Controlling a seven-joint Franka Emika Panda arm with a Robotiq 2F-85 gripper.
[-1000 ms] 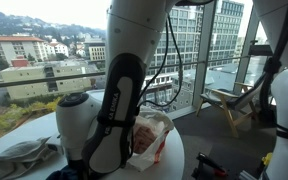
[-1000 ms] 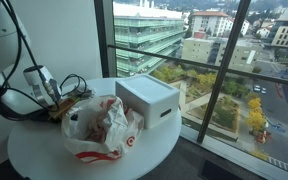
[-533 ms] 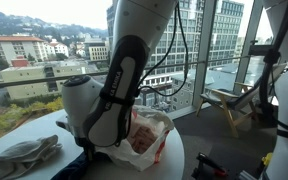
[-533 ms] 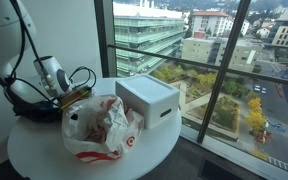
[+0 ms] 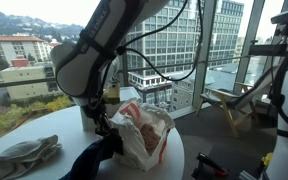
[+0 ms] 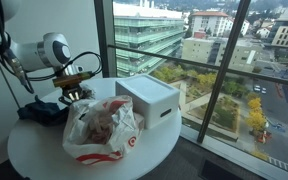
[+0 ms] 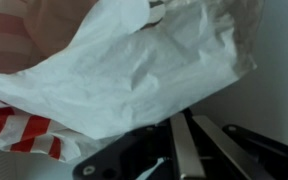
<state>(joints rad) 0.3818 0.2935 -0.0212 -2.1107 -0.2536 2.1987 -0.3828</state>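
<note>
My gripper [image 6: 74,93] hangs just above the round white table [image 6: 44,152], next to the near edge of a crumpled white plastic bag with red print [image 6: 102,125]. In the wrist view the two fingers [image 7: 187,124] lie close together, and the bag [image 7: 134,60] fills the picture right in front of them. A dark blue cloth [image 6: 42,112] is held in the gripper and trails down to the table. It also shows in an exterior view [image 5: 89,160], below the gripper [image 5: 104,127] and next to the bag [image 5: 144,135].
A white box [image 6: 149,98] stands on the table behind the bag, near the window. A grey cloth [image 5: 24,155] lies on the table's other side. The table stands against floor-to-ceiling glass. A wooden chair [image 5: 224,105] stands on the floor beyond.
The arm has lifted off the table and swung toward the bag. The dark blue cloth, partly hidden under the arm before, now shows more fully.
</note>
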